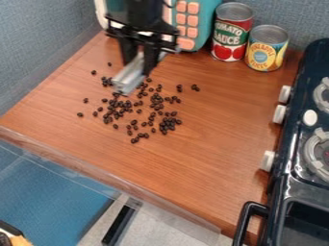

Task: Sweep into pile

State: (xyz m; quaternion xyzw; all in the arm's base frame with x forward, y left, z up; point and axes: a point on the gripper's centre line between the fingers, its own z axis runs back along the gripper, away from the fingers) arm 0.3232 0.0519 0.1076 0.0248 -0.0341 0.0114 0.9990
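Dark beans (pixel 139 111) lie scattered over the left-middle part of the brown wooden counter, some in loose clusters and a few strays at the left, top and right. My gripper (pixel 140 65) hangs down at the upper left, above the back edge of the beans. It is shut on a pale grey, bar-shaped sweeping tool (pixel 130 76), which slants down to the left. The tool's lower end is over the upper beans and hides part of them; whether it touches the counter I cannot tell.
Behind the gripper stands a teal toy with pink buttons (pixel 187 24). A red tomato can (pixel 231 32) and a yellow pineapple can (pixel 266 48) are at the back. A dark toy stove (pixel 289 163) borders the right side; the counter's front edge (pixel 116 180) runs diagonally below.
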